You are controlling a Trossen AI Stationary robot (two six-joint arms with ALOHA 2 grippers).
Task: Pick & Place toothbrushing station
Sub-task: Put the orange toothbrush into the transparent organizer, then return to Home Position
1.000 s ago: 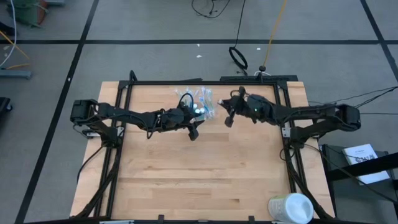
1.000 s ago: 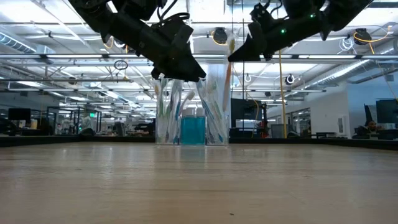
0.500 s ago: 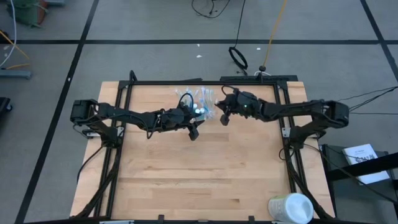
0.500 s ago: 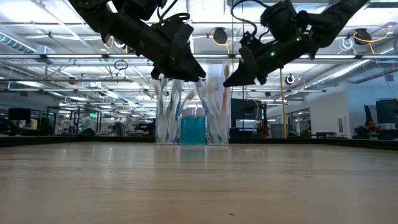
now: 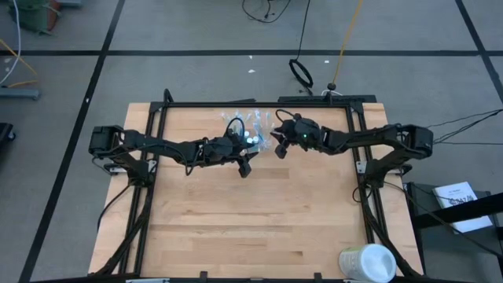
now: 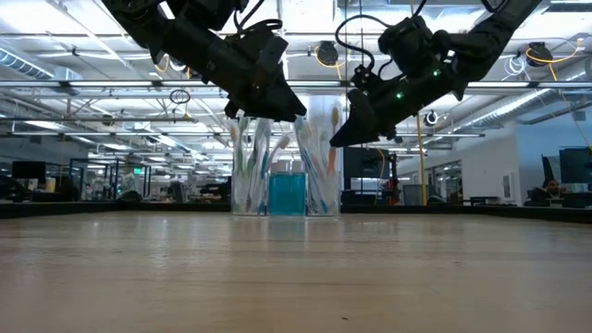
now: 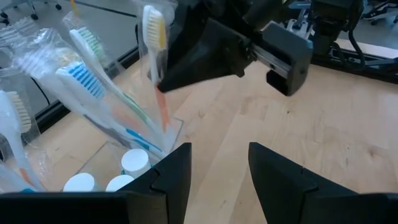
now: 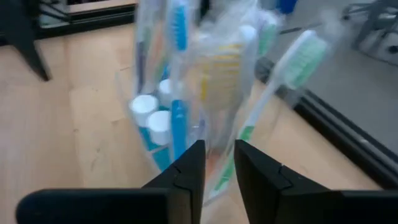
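Observation:
A small clear plastic cup stands at the table's far middle, holding several wrapped pastel toothbrushes and blue toothpaste tubes with white caps; the tubes show blue in the low view. My right gripper is opening around a wrapped toothbrush with yellow bristles, just right of the cup. My left gripper is open and empty above the table, just near of the cup; the cup lies ahead of its fingers. My right gripper is letting go of the yellow-bristled toothbrush's wrapped orange handle about midway along, between its two fingers. The fingers slant down from the table's right and lie across the handle. The brush stands nearly upright, bristles up, its lower end in the cup, at the right side.
A larger white cup lies at the table's near right corner. Black frame rails run along the table's left, right and far sides. The wide near half of the wooden table is bare wood.
My right gripper has gone toward the table's left and down toward the cup, carrying the toothbrush, which has come from above and right of the cup to its right side.

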